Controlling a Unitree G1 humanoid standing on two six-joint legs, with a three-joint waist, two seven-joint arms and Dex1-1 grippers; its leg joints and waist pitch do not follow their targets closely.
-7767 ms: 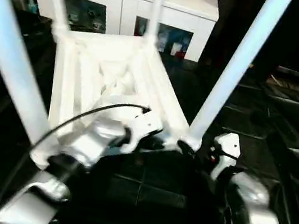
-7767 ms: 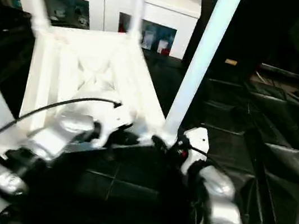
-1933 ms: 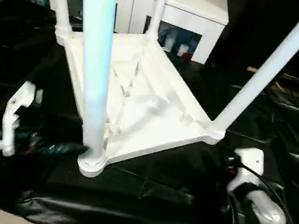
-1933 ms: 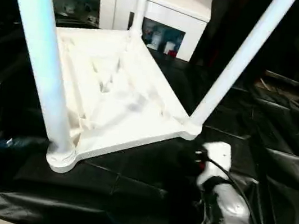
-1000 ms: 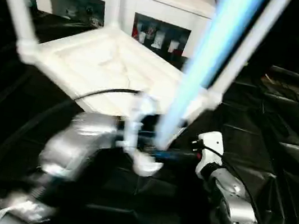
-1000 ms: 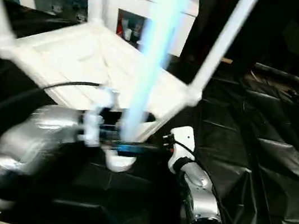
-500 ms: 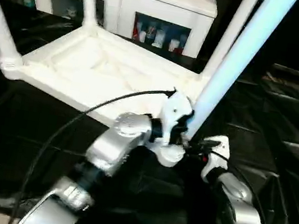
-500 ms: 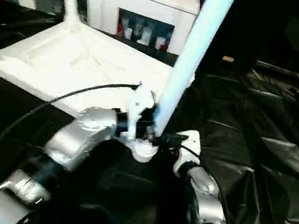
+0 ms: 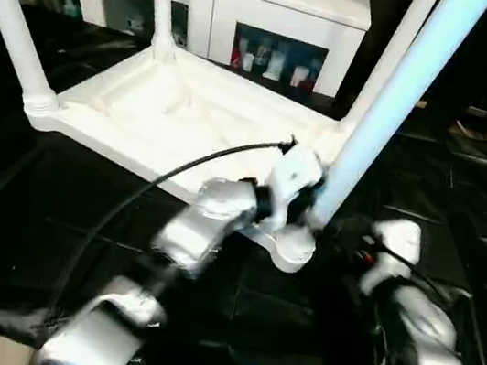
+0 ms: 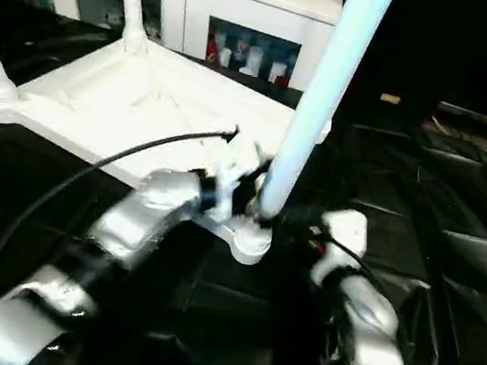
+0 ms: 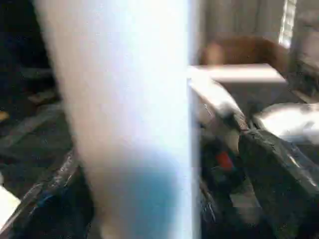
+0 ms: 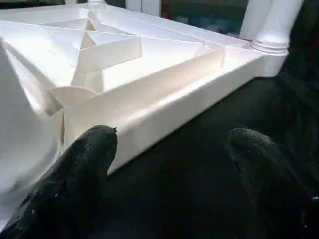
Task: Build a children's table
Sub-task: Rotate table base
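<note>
While the children's table lies upside down on the black-cloth work table, ribbed underside up, all four white legs stand in its corner sockets. At the nearest leg, the left gripper straddles its base, fingers spread wide. Just beside it, the right gripper hangs spread and empty near the rim.

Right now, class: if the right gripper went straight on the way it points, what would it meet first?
Most likely the side rim of the upturned white plastic children's table, just ahead of the open right gripper; depth is uncertain.
</note>
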